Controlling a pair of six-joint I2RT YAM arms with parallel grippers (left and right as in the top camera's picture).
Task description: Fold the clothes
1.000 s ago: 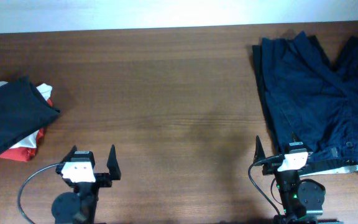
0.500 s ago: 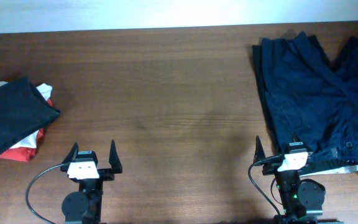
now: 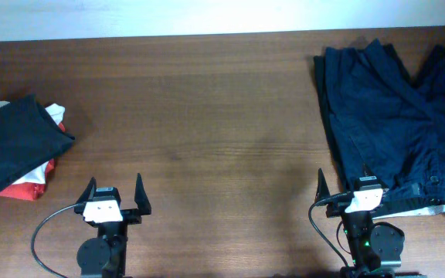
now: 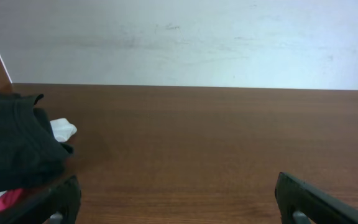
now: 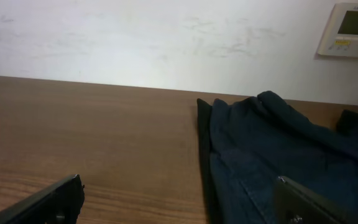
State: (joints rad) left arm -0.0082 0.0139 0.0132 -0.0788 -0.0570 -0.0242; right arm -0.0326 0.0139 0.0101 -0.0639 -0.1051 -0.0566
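Left gripper (image 3: pixel 115 185): spread wide, empty. Right gripper (image 3: pixel 343 180): spread wide too, pinching nothing. Both held raised by the near edge of the table (image 3: pixel 207 116).

Black T-shirt (image 3: pixel 14 147): ahead and off to the left of the left gripper, near but apart. Looks folded into a compact block, lying on top of a white piece (image 3: pixel 55 114) and a red piece (image 3: pixel 23 189). No lettering showing. Same in the left wrist view: front-left of the fingers, not touching.

Navy garment (image 3: pixel 392 123): ahead and to the right of the right gripper, spread out, wrinkled, unfolded. Near hem right by the right gripper; touching or not, can't tell.

Progress, as a judgement: fold of the black shirt apparently done and stacked, nothing in hand, no fold under way. Left at most: squaring the block on its pile. Navy piece unfolded and likely outside this job.
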